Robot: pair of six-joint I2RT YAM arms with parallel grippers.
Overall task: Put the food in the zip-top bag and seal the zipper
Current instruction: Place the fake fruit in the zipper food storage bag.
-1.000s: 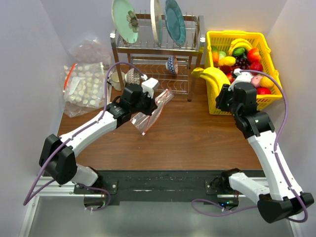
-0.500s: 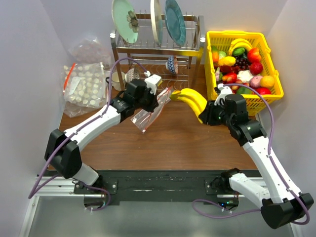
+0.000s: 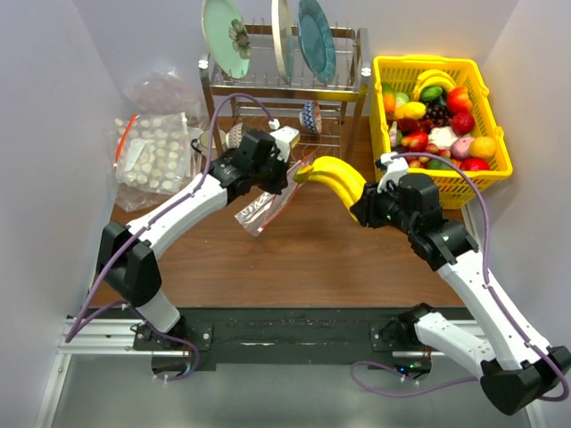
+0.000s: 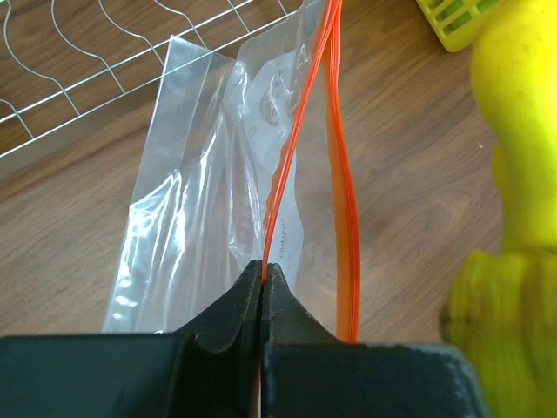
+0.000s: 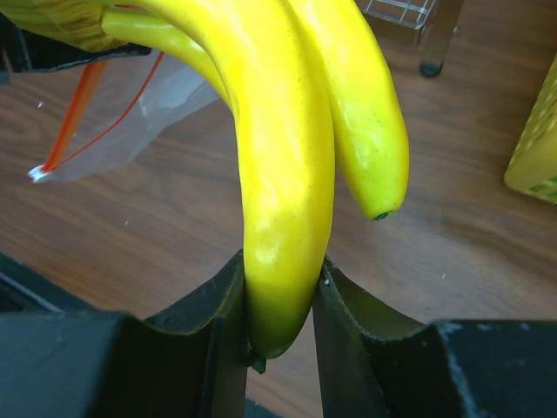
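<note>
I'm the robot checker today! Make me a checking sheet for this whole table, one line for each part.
Surface: brown wooden table, no spills seen.
Job's things: yellow toy banana bunch held beside the mouth of the clear thin zip-top bag; its red zipper strip gapes open, nothing seen inside.
Clutter: yellow plastic basket of toy fruit, metal dish rack with plates, larger clear bag of pale lumps.
Grippers: left gripper shut on the zipper strip; right gripper shut on the banana bunch.
Cables: purple cables loop up in the air.
Surroundings: pale walls on three sides.

Glossy smooth banana bunch; clear thin plastic zip-top bag; wood-grain table.
</note>
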